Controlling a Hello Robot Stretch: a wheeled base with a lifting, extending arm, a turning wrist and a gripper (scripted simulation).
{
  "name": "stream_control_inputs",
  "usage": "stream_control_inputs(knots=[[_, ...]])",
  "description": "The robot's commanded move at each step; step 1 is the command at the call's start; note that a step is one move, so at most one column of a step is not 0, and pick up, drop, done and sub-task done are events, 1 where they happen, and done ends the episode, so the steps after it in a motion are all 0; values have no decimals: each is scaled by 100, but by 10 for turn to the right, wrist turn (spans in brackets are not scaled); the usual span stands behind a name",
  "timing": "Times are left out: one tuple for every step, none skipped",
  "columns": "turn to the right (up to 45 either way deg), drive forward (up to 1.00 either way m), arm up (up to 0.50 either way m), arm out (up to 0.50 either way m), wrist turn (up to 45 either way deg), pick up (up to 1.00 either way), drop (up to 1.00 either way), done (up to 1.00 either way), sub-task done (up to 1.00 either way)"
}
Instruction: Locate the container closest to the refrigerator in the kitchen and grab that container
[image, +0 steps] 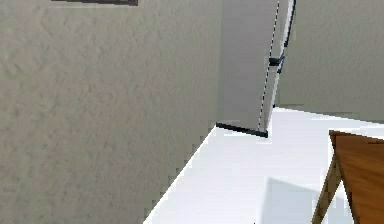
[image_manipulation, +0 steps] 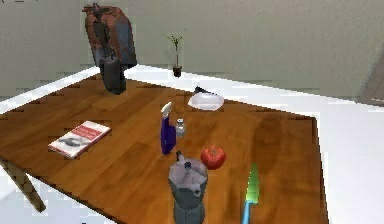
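Note:
A tall grey refrigerator (image: 255, 65) with a dark handle stands just right of centre in the forward view, against the wall. In the arm side view a wooden table (image_manipulation: 90, 100) carries several things. A blue spray bottle (image_manipulation: 167, 130) stands near its middle, with a small shaker (image_manipulation: 180, 127) right beside it. A grey metal pot with a lid (image_manipulation: 188, 188) stands at the near edge. A white dish (image_manipulation: 206, 101) lies farther back.
A red round fruit (image_manipulation: 212, 156), a blue-handled knife (image_manipulation: 251, 185) and a red book (image_manipulation: 80, 138) lie on the table. A dark red and grey bag (image_manipulation: 110, 45) and a small potted plant (image_manipulation: 177, 55) stand at its far side. A table corner (image: 362, 165) juts in at the forward view's right; a wall fills its left.

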Motion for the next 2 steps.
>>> stream_control_inputs(knots=[[0,0,50,0,0,0,0,0,0],[0,0,36,0,0,0,0,0,0]])
